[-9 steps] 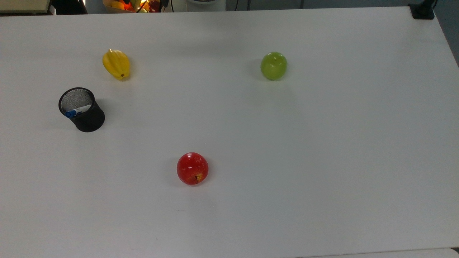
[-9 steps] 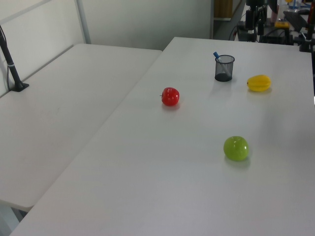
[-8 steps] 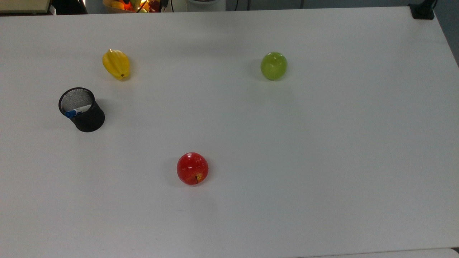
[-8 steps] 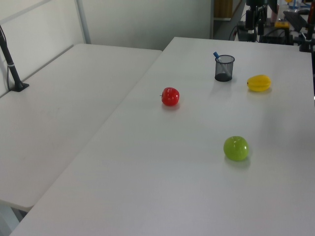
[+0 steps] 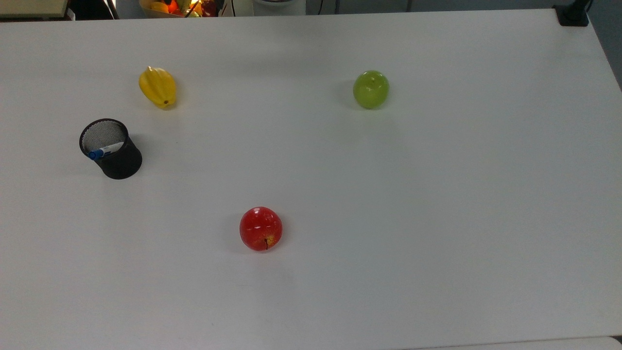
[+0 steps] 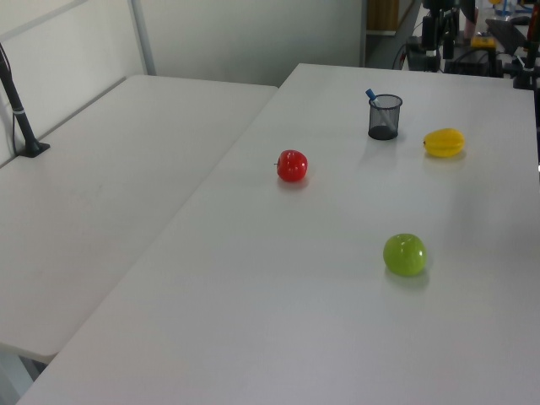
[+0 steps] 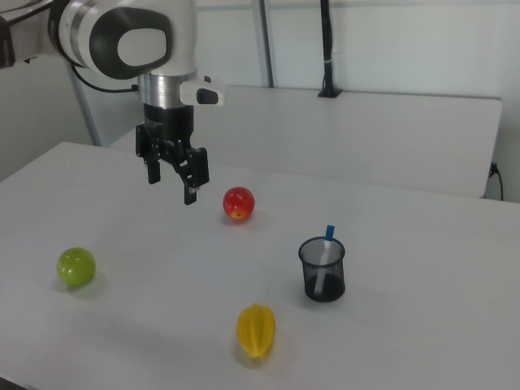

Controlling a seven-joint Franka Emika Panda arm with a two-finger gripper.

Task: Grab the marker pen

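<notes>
The marker pen [image 5: 104, 150] is white with a blue cap and leans inside a black mesh cup [image 5: 118, 163] at the top view's left. In the left view the marker pen's [image 6: 370, 94] blue cap sticks out over the rim of the cup [image 6: 385, 120]. In the right view the marker pen [image 7: 328, 236] stands in the cup [image 7: 322, 278] at centre right. My gripper [image 7: 171, 189] hangs open and empty above the table, well to the right view's left of the cup and higher than it.
On the white table [image 5: 437, 218] lie a red apple [image 5: 261, 228], a green apple [image 5: 371, 89] and a yellow starfruit [image 5: 157, 87] close behind the cup. A black post [image 5: 573, 13] is clamped at the far right corner. A second table [image 6: 110, 169] adjoins.
</notes>
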